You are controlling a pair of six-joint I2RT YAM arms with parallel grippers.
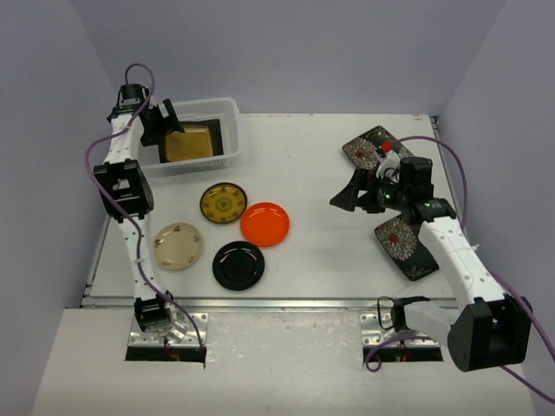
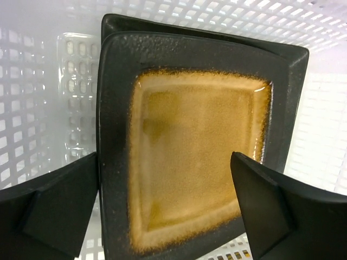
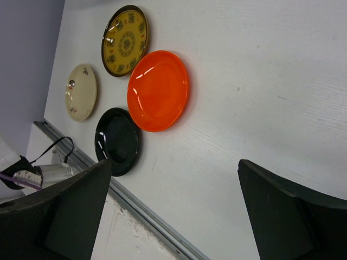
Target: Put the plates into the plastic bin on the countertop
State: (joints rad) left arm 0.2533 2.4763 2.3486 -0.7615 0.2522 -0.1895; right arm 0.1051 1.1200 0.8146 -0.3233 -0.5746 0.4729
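Note:
The plastic bin (image 1: 196, 165) stands at the back left of the countertop (image 1: 312, 165). A square amber plate (image 1: 189, 143) lies inside it, on top of another dark-rimmed square plate (image 2: 290, 65). My left gripper (image 1: 165, 121) hangs open over the bin's left end, one finger at the edge of the amber plate (image 2: 195, 157) and the other over the plate without touching it. Round yellow-patterned (image 1: 223, 202), orange (image 1: 264, 223), cream (image 1: 178, 245) and black (image 1: 238, 265) plates lie in front of the bin. My right gripper (image 1: 351, 195) is open and empty, between two black flowered plates (image 1: 368, 149) (image 1: 406, 247).
The right wrist view looks across the table at the orange plate (image 3: 158, 90), yellow-patterned plate (image 3: 124, 40), cream plate (image 3: 81, 92) and black plate (image 3: 116, 141). A metal rail (image 3: 141, 214) runs along the near table edge. Grey walls close in the back and sides.

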